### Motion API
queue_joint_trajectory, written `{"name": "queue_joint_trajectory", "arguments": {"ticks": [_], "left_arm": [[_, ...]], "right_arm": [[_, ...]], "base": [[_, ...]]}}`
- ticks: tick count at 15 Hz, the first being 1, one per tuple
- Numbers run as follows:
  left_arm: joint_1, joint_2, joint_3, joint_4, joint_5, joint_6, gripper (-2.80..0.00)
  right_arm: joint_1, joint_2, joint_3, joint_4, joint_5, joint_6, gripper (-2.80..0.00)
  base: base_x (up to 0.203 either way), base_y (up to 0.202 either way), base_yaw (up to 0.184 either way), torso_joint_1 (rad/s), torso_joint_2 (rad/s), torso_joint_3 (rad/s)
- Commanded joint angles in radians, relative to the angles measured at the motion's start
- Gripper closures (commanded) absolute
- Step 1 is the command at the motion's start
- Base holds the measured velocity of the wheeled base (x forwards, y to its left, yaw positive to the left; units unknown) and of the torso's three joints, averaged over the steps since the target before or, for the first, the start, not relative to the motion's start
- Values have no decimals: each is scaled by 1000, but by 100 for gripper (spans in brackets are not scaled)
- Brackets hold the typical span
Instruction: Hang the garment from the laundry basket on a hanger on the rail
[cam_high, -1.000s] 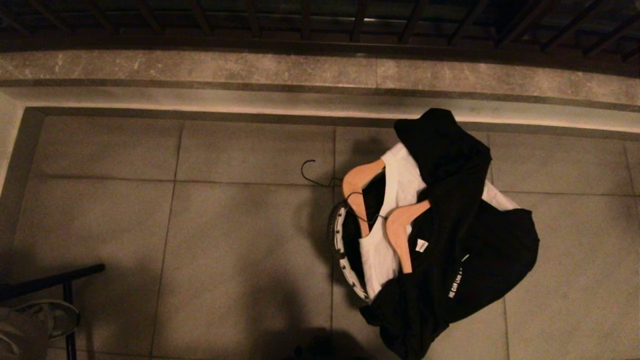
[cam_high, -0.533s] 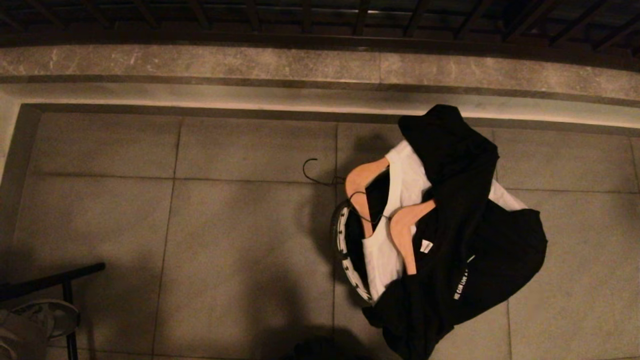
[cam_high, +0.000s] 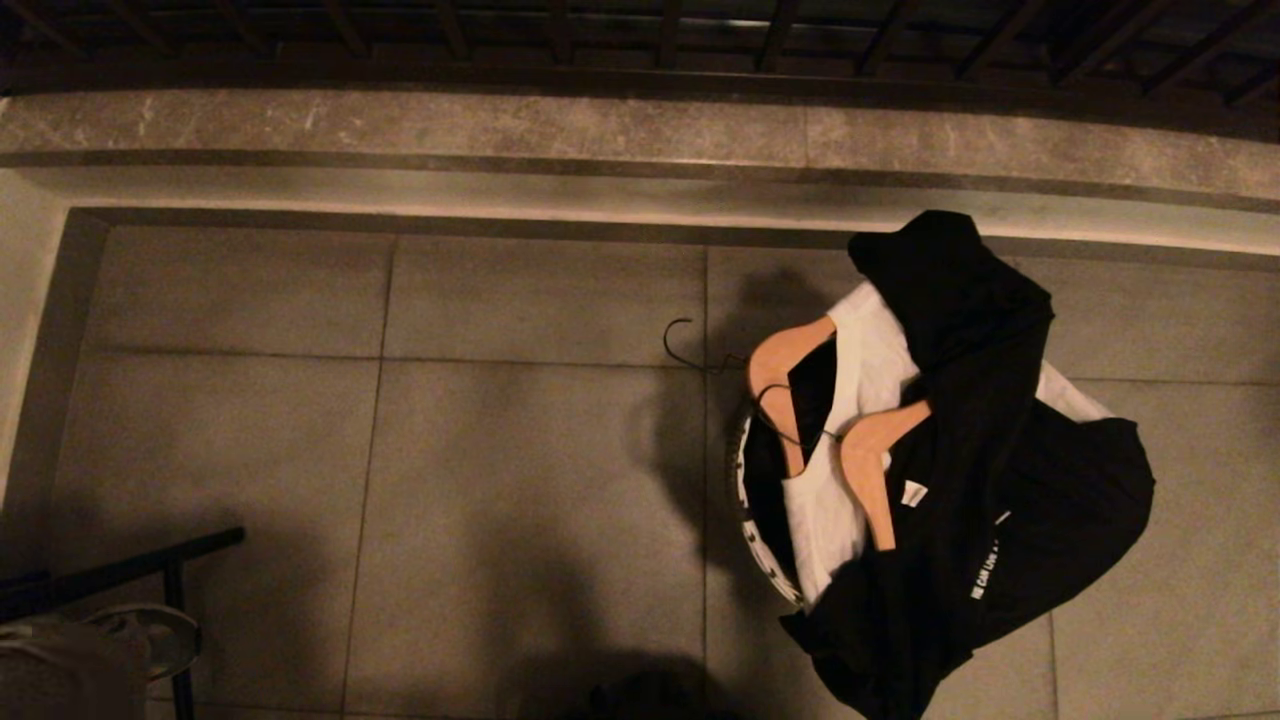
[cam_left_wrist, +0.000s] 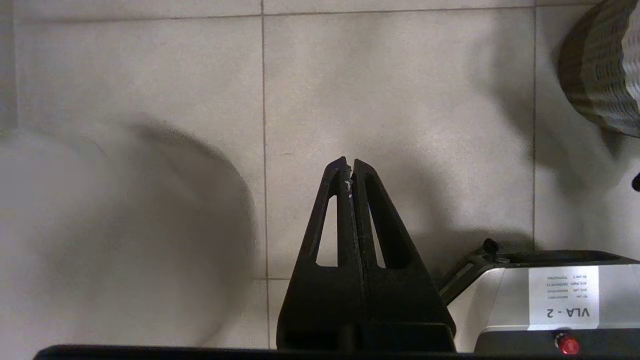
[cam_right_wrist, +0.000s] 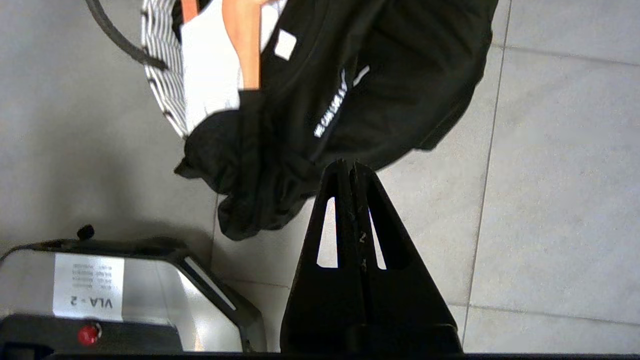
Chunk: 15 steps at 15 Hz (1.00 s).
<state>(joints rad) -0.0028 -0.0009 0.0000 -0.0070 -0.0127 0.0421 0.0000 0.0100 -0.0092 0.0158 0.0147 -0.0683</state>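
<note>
I keep both grippers, left gripper (cam_left_wrist: 350, 165) and right gripper (cam_right_wrist: 348, 166), clenched and empty; the black garment (cam_high: 1000, 470) drapes over the small round black-and-white-rimmed laundry basket (cam_high: 745, 500), reachable.

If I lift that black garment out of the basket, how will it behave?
Probably floppy: the black garment slumps over the basket onto the floor, so it should sag and trail. It lies over a wooden hanger, which may come along or snag. The basket may tip.
</note>
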Motion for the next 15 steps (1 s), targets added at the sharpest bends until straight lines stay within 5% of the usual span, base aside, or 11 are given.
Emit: {"name": "queue_joint_trajectory", "arguments": {"ticks": [1, 7, 11, 12, 15], "left_arm": [[1, 1, 2, 1, 0, 2, 0], [0, 1, 2, 1, 0, -2, 0], [0, 1, 2, 1, -1, -1, 0], [0, 1, 2, 0, -1, -1, 0], [0, 1, 2, -1, -3, 5, 0]], "right_arm": [[0, 36, -50, 8, 9, 1, 0], [5, 667, -409, 92, 142, 38, 0], [39, 1121, -499, 69, 235, 47, 0], [47, 1205, -500, 32, 244, 49, -280], [78, 1395, -485, -121, 219, 70, -280]], "base": [[0, 0, 0, 0, 0, 0], [0, 0, 0, 0, 0, 0], [0, 0, 0, 0, 0, 0], [0, 0, 0, 0, 0, 0], [0, 0, 0, 0, 0, 0]]}}
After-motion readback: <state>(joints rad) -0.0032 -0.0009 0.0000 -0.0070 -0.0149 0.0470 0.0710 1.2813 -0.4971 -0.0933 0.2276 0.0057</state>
